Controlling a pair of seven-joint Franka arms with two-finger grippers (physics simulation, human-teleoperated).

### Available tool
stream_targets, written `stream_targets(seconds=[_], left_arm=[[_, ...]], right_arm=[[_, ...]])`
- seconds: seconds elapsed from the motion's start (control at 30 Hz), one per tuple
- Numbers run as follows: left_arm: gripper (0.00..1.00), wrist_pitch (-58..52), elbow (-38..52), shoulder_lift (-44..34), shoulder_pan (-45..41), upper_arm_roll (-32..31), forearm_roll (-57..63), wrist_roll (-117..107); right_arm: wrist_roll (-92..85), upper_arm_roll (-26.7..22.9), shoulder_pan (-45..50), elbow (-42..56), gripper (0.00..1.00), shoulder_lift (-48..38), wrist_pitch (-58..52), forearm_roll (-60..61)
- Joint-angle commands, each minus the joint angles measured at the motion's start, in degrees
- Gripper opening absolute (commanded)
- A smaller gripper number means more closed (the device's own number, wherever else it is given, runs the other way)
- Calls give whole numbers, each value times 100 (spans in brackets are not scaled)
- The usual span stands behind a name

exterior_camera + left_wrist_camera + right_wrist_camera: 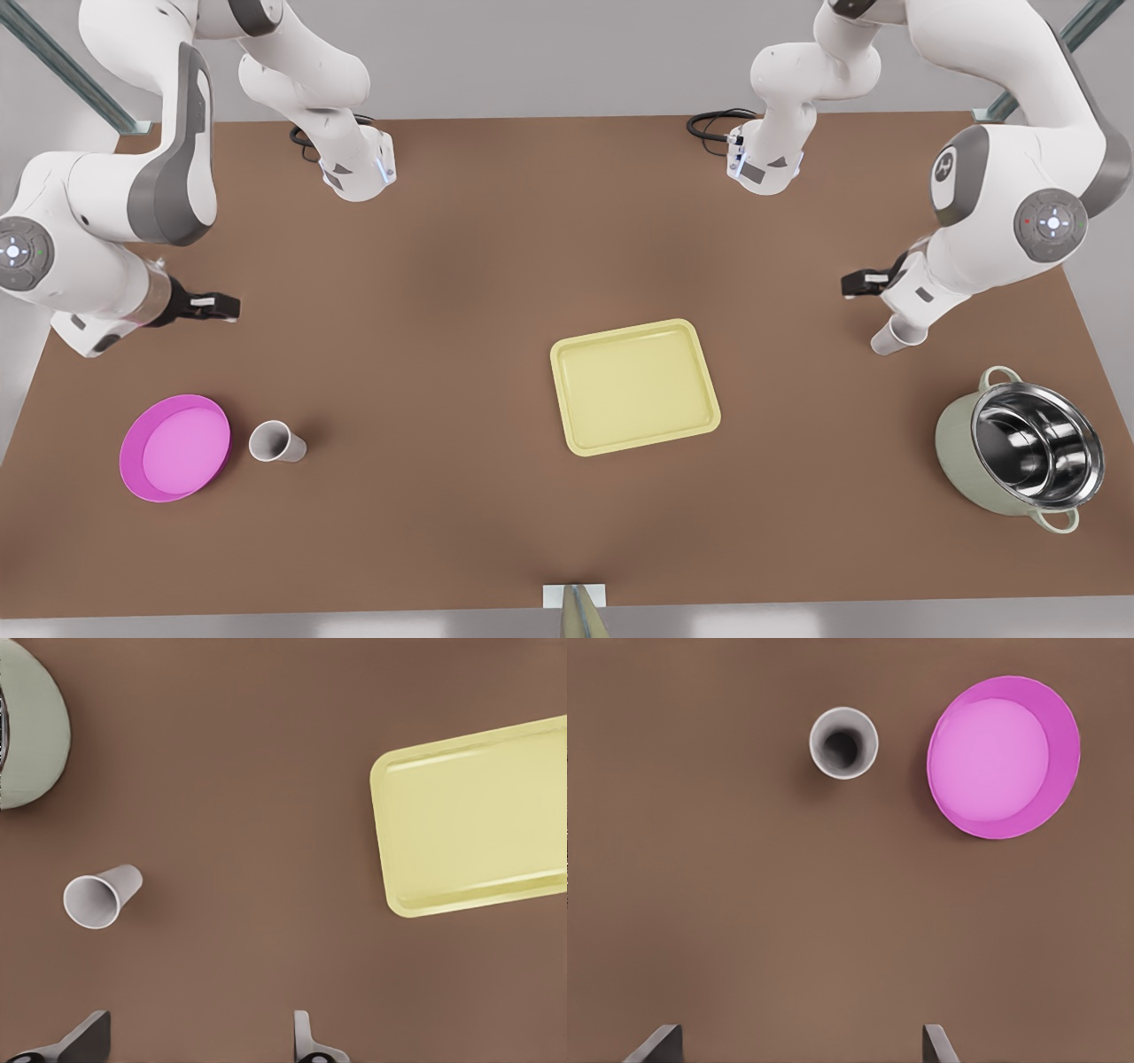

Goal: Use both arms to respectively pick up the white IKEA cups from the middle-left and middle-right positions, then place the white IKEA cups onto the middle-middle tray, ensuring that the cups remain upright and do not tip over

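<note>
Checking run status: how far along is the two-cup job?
Nothing placed yet: the tray holds no cup. Left gripper is open above the cup near the pot; right gripper is open above the cup beside the pink dish. Both grasps and placements remain.

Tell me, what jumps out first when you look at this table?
The flat pale yellow tray sits mid-table. A round pink dish lies at the front view's left beside a small white cup, under the open right gripper. A shiny steel pot stands at the right, near the other white cup below the open left gripper.
</note>
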Motion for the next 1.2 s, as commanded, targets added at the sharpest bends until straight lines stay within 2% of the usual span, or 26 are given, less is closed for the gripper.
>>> stream_targets(seconds=[0.0, 0.07, 0.1, 0.13, 0.2, 0.37, 0.43, 0.53, 0.8, 0.97, 1.0, 1.07, 1.13, 1.17], left_arm=[[100, 287, 2, -6, 1, 1, -4, -253], [100, 602, -199, 108, 351, 124, -12, -130], [100, 1147, -594, 187, 510, 598, -4, 291], [100, 1806, -1008, 196, 721, 818, -4, 748], [100, 2817, -1334, 468, 1187, 968, -4, 1293], [100, 4751, -2872, 600, 1635, 1443, -12, 1900], [100, 4979, -2985, 723, 1653, 1443, -21, 1900], [100, 5068, -3258, 758, 1670, 1443, -733, 1900], [100, 5059, -3803, 899, 1837, 1443, -724, 2243], [100, 5331, -3838, 960, 1802, 1443, -733, 2226], [98, 5367, -3838, 1013, 1793, 1443, -733, 2226], [76, 5393, -3830, 1066, 1767, 1434, -751, 2217], [68, 5446, -3830, 1136, 1758, 1425, -759, 2217], [59, 5507, -3830, 1171, 1767, 1425, -759, 2217]], right_arm=[[-208, 0, -12, -6, 100, 5, 662, 39], [-217, -88, -29, 29, 100, 294, 653, -84], [-287, -123, -249, 82, 100, 795, 863, -102], [-331, -132, -328, 73, 100, 1111, 1312, -102], [-357, -123, -706, 73, 100, 1753, 1910, -58], [-164, -62, -592, 3, 100, 2325, 2973, 153], [-137, -62, -583, 20, 100, 2474, 3193, 135], [-146, -62, -600, -76, 100, 2536, 3255, 250], [-146, -62, -627, -41, 100, 2949, 3352, 452], [-146, -79, -644, -67, 100, 3037, 3378, 540], [-146, -79, -644, -68, 100, 3098, 3378, 540], [-146, -79, -662, -59, 100, 3168, 3387, 583], [-146, -79, -732, -50, 100, 3239, 3431, 575], [-155, -79, -750, -50, 100, 3248, 3439, 610]])
